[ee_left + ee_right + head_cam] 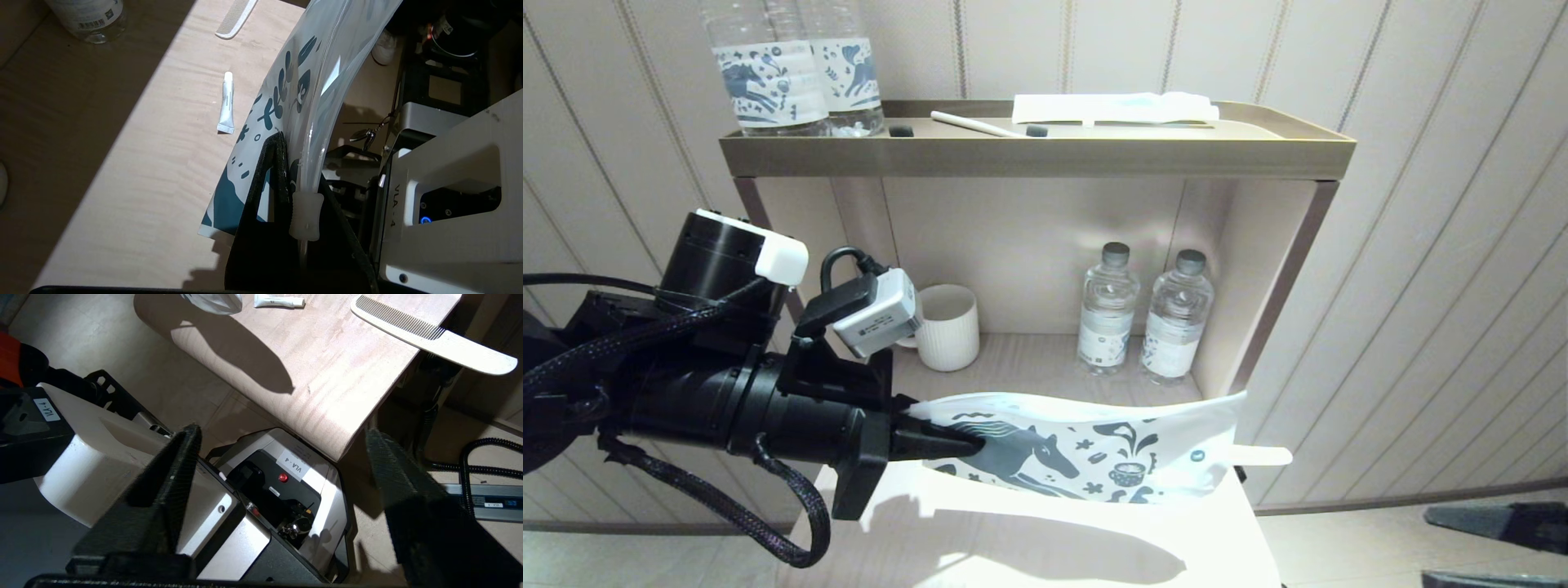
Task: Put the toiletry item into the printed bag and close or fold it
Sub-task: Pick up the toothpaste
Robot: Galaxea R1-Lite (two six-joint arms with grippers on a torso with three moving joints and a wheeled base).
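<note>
Hidden and cut-off parts around the lifted printed bag (1094, 449)

In the head view the bag covers most of the comb (1262, 455), leaving one end showing, and hides the small tube (226, 104) altogether. The right gripper (282, 490) sits at that view's lower right corner, cut off by the edge. The two top-shelf bottles (796, 73) lose their upper halves to the frame. Label print on the lower bottles (1143, 314) is too small to read.

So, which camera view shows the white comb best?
The right wrist view: the white comb shows whole, its handle jutting past the wooden table's edge, teeth and handle plain. The left wrist view shows only its toothed end; the head view only its handle tip behind the printed bag.
</note>
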